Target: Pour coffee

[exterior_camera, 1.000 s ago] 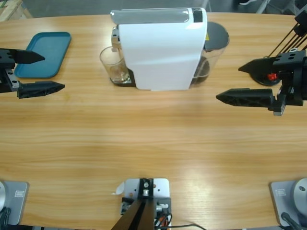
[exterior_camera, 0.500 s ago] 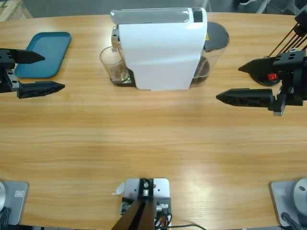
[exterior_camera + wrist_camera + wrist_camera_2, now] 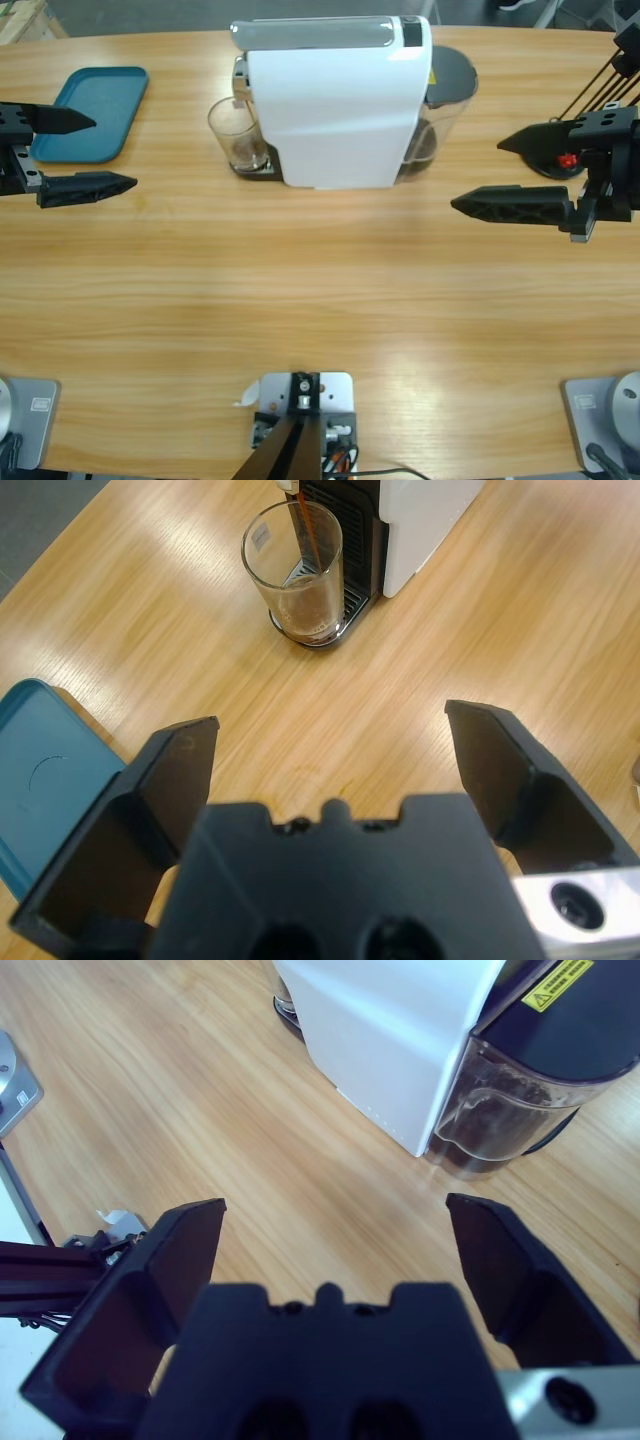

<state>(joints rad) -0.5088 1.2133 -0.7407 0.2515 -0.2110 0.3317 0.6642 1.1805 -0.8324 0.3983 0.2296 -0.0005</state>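
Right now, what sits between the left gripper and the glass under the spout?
Nothing: in the left wrist view only bare table separates the left gripper from the glass.

The coffee machine (image 3: pixel 385 525) is cut off by the left wrist view's top edge, hiding all but the tip of its spout. At upper right of the high view, its dark water tank (image 3: pixel 447 100) is half hidden, perhaps part full.

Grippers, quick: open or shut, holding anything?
Left gripper: open, empty, aimed at the glass.
Right gripper: open, empty, near the coffee machine.
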